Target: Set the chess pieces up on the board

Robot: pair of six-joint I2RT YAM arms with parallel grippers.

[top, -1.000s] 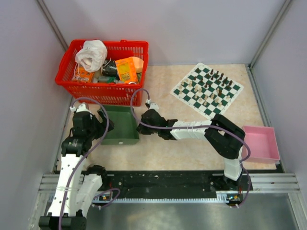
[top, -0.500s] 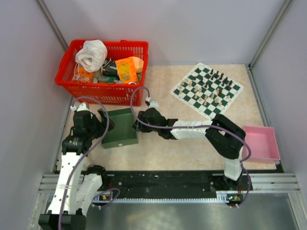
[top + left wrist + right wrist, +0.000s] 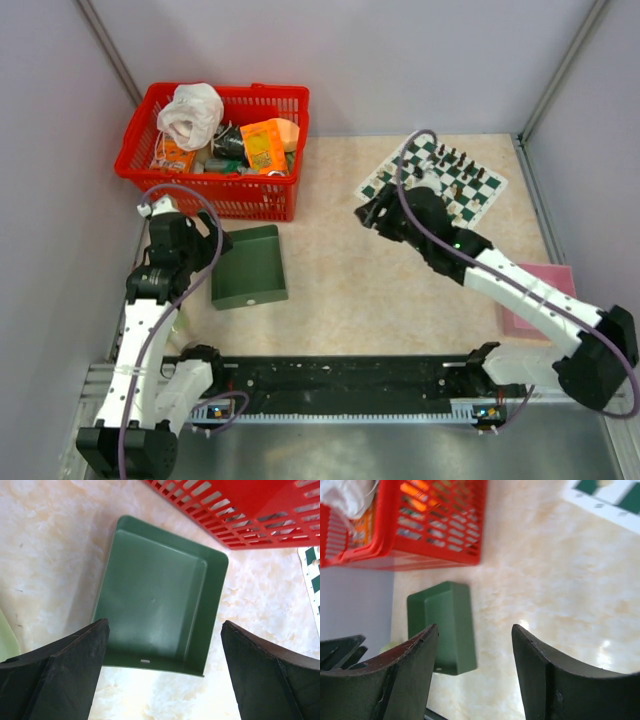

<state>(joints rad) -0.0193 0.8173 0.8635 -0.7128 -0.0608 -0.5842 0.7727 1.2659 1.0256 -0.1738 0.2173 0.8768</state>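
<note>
Only the top view clearly shows chess pieces [image 3: 447,172] on the board [image 3: 480,198].

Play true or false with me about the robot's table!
1. The green tray has nothing in it. True.
2. The red basket is empty. False: it holds a white bag, an orange box and more.
3. The left gripper is squeezing the tray. False: its jaws stand wide open and hold nothing.
4. Chess pieces stand on the board. True.
5. The right gripper carries a chess piece. False: its jaws are apart with nothing between them.
</note>
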